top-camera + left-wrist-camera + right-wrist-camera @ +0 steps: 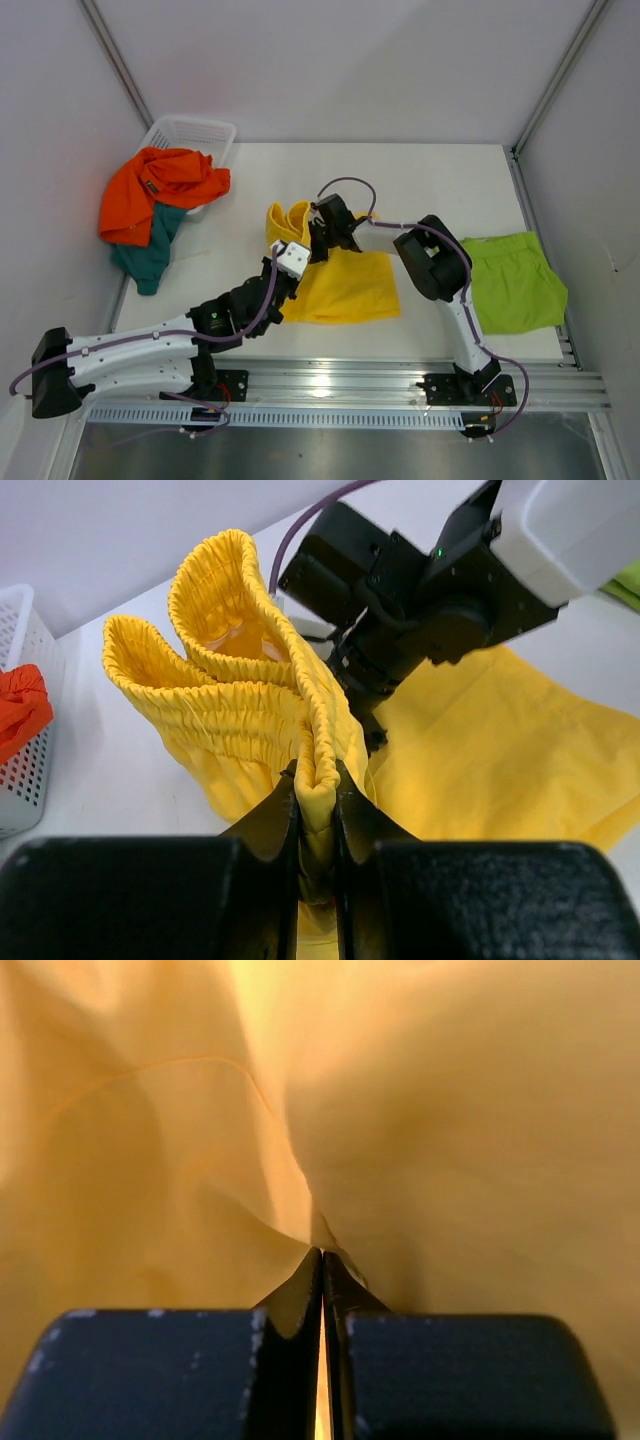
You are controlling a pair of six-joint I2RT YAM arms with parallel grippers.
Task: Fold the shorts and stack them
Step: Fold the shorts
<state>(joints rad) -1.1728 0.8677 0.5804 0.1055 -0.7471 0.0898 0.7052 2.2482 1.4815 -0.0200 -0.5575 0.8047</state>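
From above, the yellow shorts [345, 288] are lying mid-counter [440, 185], their waistband end standing up between the two arms. The left wrist view is showing the grip: the left jaws are pinching the gathered elastic waistband. The right wrist view is showing only yellow cloth (nothing else), with the right jaws clamping a thin fold. Lime green shorts [515, 282] are lying flat at the right. Orange shorts [160, 190] are draping over the white basket [205, 130], and teal shorts [148, 258] are lying below them.
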